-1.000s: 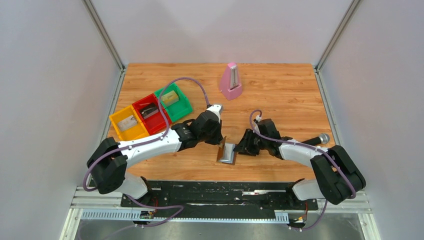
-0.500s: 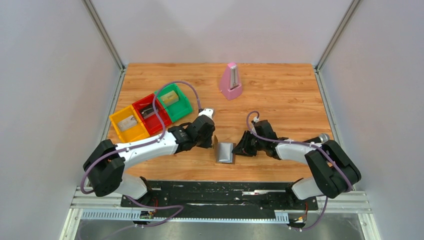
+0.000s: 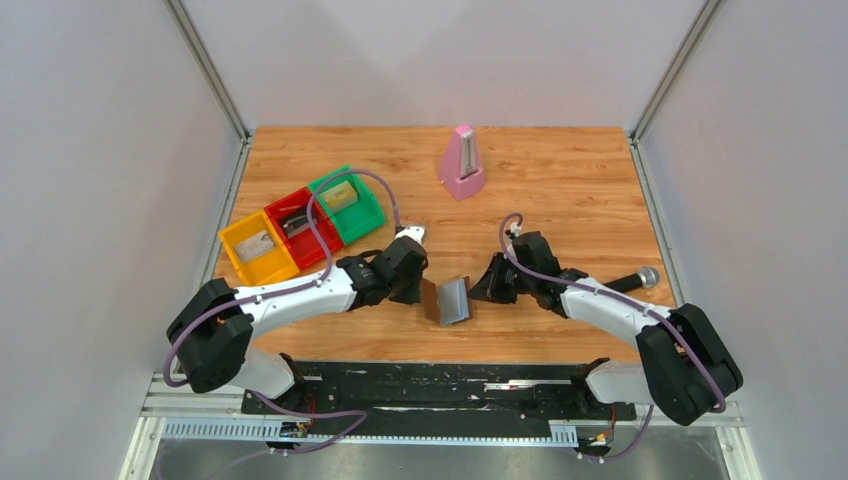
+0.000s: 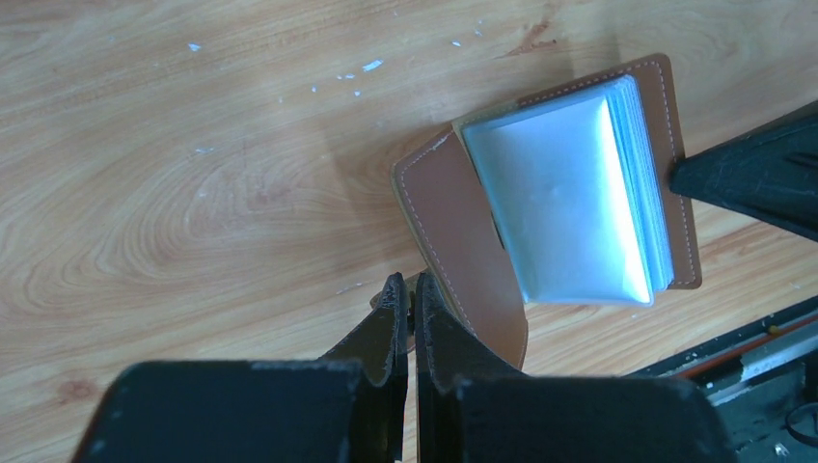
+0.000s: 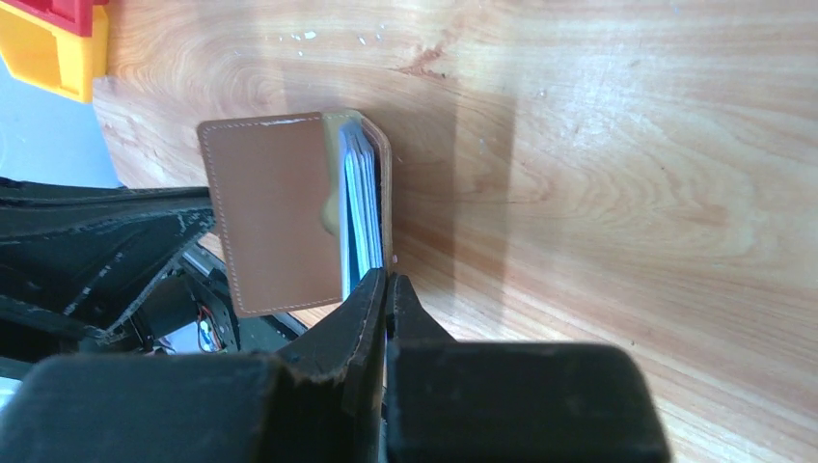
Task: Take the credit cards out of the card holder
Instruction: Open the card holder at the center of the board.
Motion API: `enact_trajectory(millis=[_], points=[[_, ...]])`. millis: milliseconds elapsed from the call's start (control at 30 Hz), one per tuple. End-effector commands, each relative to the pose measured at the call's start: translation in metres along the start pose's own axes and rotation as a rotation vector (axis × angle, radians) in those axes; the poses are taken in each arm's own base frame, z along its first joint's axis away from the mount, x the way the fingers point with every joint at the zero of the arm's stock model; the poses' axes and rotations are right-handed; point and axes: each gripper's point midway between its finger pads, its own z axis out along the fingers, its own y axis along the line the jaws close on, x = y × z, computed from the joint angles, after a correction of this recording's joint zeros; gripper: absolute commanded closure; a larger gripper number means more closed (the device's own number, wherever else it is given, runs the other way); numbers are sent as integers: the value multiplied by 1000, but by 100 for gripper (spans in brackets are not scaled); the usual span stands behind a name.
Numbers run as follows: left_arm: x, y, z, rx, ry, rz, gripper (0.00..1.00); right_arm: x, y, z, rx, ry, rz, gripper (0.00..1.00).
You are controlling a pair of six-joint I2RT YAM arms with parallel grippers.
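Because its leaves need spreading for emptying, card holder (image 3: 447,300) stands open at 6 o'clock on the desk (image 3: 560,200), gripped from both sides. Left gripper (image 4: 408,289), 9 o'clock: jaws clenched on brown flap. Right gripper (image 5: 386,280), 3 o'clock: jaws clenched, apparently on opposite cover edge. Grey-blue sleeves exposed.

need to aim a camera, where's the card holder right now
In the top view the card holder is half open at the table's near middle, between the left gripper and right gripper, nearer the arms than the pink metronome.
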Motion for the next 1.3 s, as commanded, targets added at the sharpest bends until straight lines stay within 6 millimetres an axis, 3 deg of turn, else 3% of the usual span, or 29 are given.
enact_trajectory(millis=[0,200,367,500,633,967,1267], points=[[5,-11,3,63,21,-28,98,-16,9,-12,51,-27,-51,100],[21,-15,12,103,62,-50,87,-15,8,-11,109,30,-50,100],[22,-12,10,81,75,-53,74,-19,10,-13,175,23,-60,100],[9,-9,-2,55,47,-50,59,-22,11,-18,245,6,-82,100],[-7,-21,-17,108,6,-67,50,-21,21,-22,252,-2,-103,100],[-30,-52,-38,255,-47,-103,38,-19,33,-22,252,-5,-119,100],[-29,-74,-30,368,-34,-96,35,-20,47,-27,253,-18,-134,100]])
